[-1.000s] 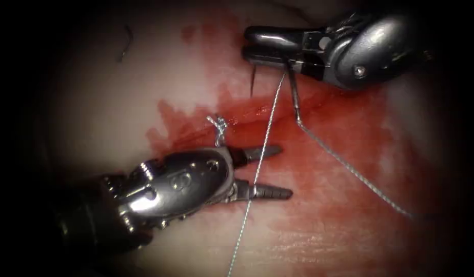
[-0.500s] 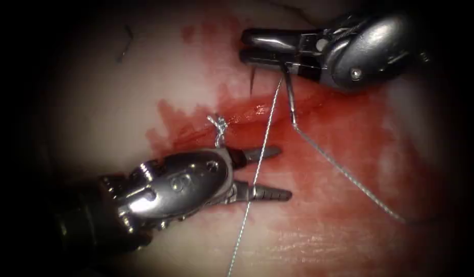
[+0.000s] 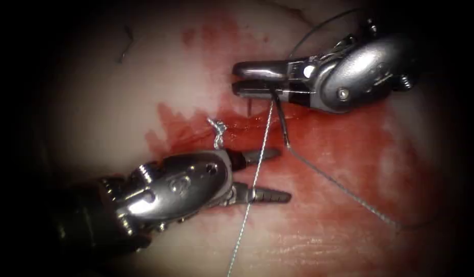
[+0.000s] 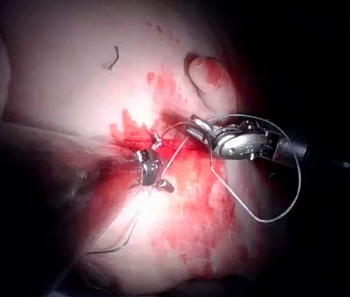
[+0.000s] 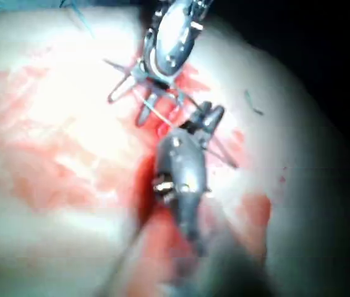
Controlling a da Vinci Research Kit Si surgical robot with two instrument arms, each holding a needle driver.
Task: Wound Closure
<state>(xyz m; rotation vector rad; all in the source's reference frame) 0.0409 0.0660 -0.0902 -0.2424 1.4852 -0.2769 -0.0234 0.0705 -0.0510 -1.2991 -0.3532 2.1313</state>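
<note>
The right tool (image 3: 237,80) comes in from the upper right, its jaws shut on the curved needle (image 3: 281,120) near mid-curve. The needle's tip (image 3: 249,106) points down at the tissue just above the cut (image 3: 247,122); I cannot tell if it has entered. The needle's tail hangs over the cut and trails thread (image 3: 339,184) to the lower right. The left tool (image 3: 284,174) lies below the cut, jaws open and holding nothing. A second strand of thread (image 3: 257,164) runs between its jaws. A knot (image 3: 218,129) sits on the cut's left part. The right wrist view has the right tool (image 5: 207,117) and the left tool's open jaws.
Red fluid (image 3: 339,143) stains the tissue around and below the cut. A short cut end of thread (image 3: 125,43) lies on the pale tissue at the upper left, also seen as a scrap (image 4: 112,59) in the left wrist view. A slack thread loop (image 4: 274,213) hangs past the right tool.
The right tool has moved down and to the left with the needle, bringing the tip down to the tissue at the cut. The left tool has stayed in place, still open.
</note>
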